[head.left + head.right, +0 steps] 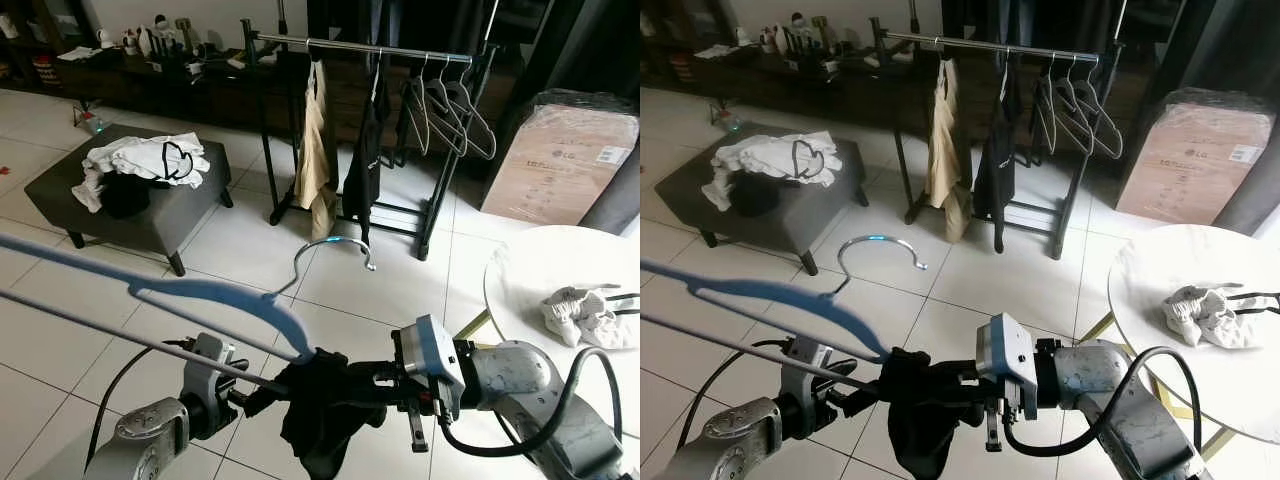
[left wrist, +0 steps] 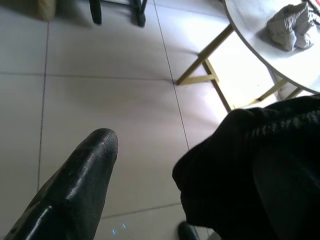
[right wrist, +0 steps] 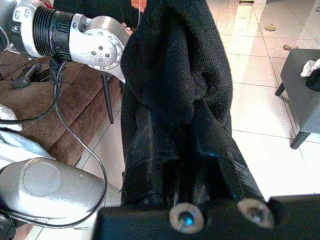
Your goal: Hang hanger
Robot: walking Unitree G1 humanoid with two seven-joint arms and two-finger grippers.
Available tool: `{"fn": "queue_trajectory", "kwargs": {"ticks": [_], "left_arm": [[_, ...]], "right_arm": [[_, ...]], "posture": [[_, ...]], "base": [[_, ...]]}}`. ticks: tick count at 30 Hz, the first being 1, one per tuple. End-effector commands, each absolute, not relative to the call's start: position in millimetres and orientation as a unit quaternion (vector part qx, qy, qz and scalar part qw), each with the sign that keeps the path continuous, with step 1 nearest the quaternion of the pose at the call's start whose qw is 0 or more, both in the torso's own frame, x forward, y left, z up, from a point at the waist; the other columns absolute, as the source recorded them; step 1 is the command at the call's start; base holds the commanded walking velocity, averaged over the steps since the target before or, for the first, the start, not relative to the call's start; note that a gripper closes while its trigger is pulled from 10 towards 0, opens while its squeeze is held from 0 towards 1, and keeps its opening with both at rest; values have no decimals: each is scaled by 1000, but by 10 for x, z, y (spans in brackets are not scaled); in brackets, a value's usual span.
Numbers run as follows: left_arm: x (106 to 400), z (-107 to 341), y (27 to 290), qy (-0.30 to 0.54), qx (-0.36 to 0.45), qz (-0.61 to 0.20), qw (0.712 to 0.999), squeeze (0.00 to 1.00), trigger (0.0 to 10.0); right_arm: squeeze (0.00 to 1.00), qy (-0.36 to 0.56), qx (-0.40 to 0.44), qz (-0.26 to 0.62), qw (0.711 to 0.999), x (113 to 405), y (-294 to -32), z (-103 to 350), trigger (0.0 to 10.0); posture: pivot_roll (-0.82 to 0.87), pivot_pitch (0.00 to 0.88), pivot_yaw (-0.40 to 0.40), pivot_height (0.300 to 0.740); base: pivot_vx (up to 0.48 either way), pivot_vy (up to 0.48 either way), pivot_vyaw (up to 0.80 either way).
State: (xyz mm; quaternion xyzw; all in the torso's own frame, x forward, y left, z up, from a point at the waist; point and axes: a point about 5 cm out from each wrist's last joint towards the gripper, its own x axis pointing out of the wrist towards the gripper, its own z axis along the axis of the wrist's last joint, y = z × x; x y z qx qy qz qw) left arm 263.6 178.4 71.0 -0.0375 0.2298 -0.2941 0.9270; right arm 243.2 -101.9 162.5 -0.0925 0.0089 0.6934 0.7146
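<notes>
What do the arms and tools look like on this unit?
Both arms are silver metal with rounded joint housings. The right arm has a thick black cable looping past it and a grey boxy wrist block. The left arm has a thinner black cable. Tool fingers are long and glossy black.

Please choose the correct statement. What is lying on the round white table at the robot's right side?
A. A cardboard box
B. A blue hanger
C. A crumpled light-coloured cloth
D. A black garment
C: a crumpled light-coloured cloth lies on the round white table; the blue hanger and black garment are in front of the robot, and the cardboard box stands on the floor.
</notes>
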Motion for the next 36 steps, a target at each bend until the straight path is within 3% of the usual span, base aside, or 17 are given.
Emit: {"fn": "queue_trajectory", "kwargs": {"ticks": [1,15,23,36], "left_arm": [[2587,658,1826,255,-32,-287,923,0,0],[2521,621,1930,281,-23,-253,925,0,0],[2508,618,1957,281,-27,-241,929,0,0],[2499,639,1975,273,-28,-228,934,0,0]], "right_arm": [[0,-13,-108,699,707,2408,-972,1708,0],[0,6,-179,667,723,2513,-1008,1580,0],[0,9,-238,609,756,2678,-1087,1514,0],[0,4,-241,605,758,2689,-1099,1497,0]], "posture": [[-64,139,-6,740],[-59,138,-1,740],[-58,142,-3,740],[-58,145,-3,740]], "base": [[0,0,0],[0,0,0],[0,0,0],[0,0,0]]}}
